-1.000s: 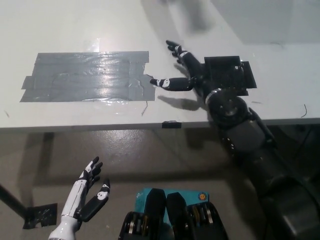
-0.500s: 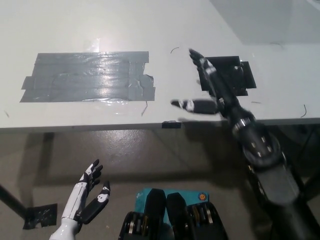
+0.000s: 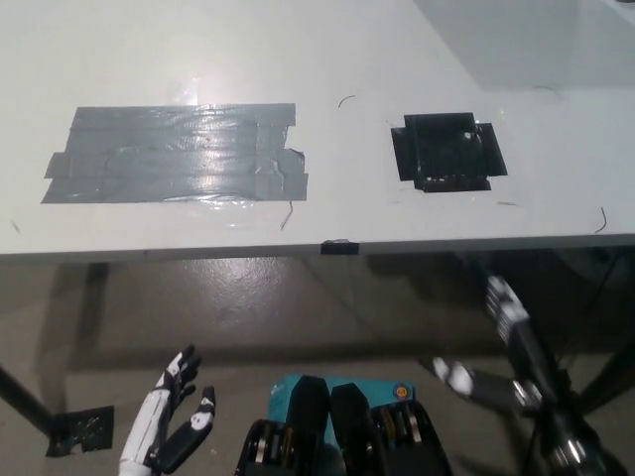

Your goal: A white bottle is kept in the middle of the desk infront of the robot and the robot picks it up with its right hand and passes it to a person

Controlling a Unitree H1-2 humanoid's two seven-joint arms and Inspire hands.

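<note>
Your inventory at this moment: one white desk (image 3: 327,40) filling the upper part of the head view, its front edge running across the middle. On its surface you have a wide patch of grey tape (image 3: 174,154) at the left and a smaller black square patch (image 3: 446,151) at the right, well apart from each other; a small dark clip (image 3: 339,245) sits at the desk's front edge between them. The white bottle is nowhere in your view, on the desk or in either hand. Your right hand (image 3: 501,347), black, hangs below the desk edge at the lower right, fingers spread and holding nothing. Your left hand (image 3: 174,407), white, rests at the lower left above the floor, likewise spread open with nothing in it.
</note>
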